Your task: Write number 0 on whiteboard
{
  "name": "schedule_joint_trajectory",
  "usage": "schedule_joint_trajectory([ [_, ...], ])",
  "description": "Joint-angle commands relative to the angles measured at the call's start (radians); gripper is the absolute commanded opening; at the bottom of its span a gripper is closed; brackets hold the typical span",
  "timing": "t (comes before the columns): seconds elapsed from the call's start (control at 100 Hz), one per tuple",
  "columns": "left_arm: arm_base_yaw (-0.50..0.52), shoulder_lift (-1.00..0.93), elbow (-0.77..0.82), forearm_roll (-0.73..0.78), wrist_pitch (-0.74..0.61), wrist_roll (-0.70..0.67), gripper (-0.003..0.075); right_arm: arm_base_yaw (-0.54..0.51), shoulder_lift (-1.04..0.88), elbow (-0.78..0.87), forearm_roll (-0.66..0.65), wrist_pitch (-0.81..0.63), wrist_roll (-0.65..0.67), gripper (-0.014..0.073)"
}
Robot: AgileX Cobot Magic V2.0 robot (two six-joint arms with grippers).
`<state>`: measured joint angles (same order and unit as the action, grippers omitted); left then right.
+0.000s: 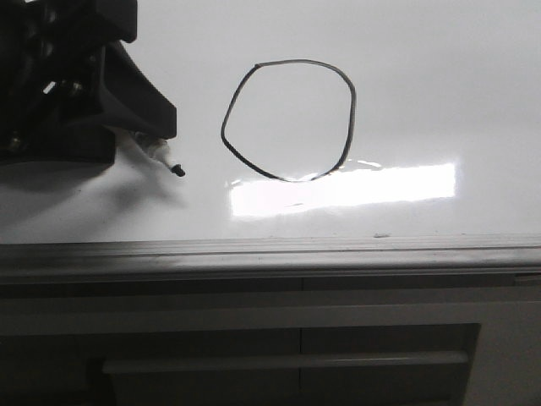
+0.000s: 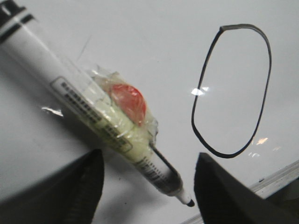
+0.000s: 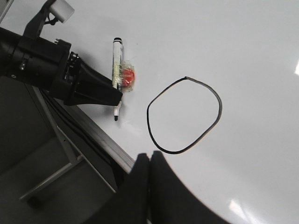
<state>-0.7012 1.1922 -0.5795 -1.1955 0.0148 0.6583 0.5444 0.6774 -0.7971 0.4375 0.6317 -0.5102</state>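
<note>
The number 0 (image 1: 296,61) is a thin black closed loop on the glossy whiteboard (image 1: 439,85). It also shows in the left wrist view (image 2: 224,156) and the right wrist view (image 3: 147,117). A white marker (image 2: 70,88) with clear tape and a red lump round its middle lies flat on the whiteboard (image 2: 154,42), uncapped, left of the loop. My left gripper (image 2: 148,156) is open and hovers over the marker's tip end (image 1: 173,167), its fingers apart on either side and not touching it. My right gripper (image 3: 149,157) is shut and empty above the board's near edge.
A grey edge rail (image 1: 254,254) runs along the board's near side. Below it is a dark panel with a handle bar (image 1: 287,362). A bright glare patch (image 1: 338,188) lies just under the loop. A metal frame (image 3: 51,172) stands below the board's edge.
</note>
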Motion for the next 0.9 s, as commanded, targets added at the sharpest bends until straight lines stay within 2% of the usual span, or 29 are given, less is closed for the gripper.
schedule_joint_trajectory([
  [0.0, 0.007, -0.001, -0.011, -0.007, -0.066, -0.006, 0.0523, -0.006, 0.000, -0.025, 0.026, -0.072, -0.001, -0.0069],
  [0.08, 0.007, -0.015, -0.011, -0.014, -0.048, -0.006, 0.0558, -0.006, 0.000, -0.025, 0.026, -0.072, -0.001, -0.0069],
  [0.37, 0.007, -0.125, -0.011, -0.018, -0.040, -0.006, 0.0556, -0.006, 0.000, -0.025, 0.026, -0.072, -0.001, -0.0069],
  [0.54, 0.007, -0.193, -0.011, -0.018, -0.042, -0.006, 0.0524, -0.006, 0.000, -0.025, 0.026, -0.095, -0.006, -0.0069],
  [0.74, 0.007, -0.274, -0.011, -0.011, -0.046, -0.004, 0.0522, -0.006, 0.000, -0.025, 0.024, -0.106, -0.006, -0.0069],
  [0.89, 0.007, -0.354, -0.011, 0.081, -0.046, 0.031, 0.0472, -0.006, 0.000, -0.025, 0.004, -0.106, -0.016, -0.0069],
])
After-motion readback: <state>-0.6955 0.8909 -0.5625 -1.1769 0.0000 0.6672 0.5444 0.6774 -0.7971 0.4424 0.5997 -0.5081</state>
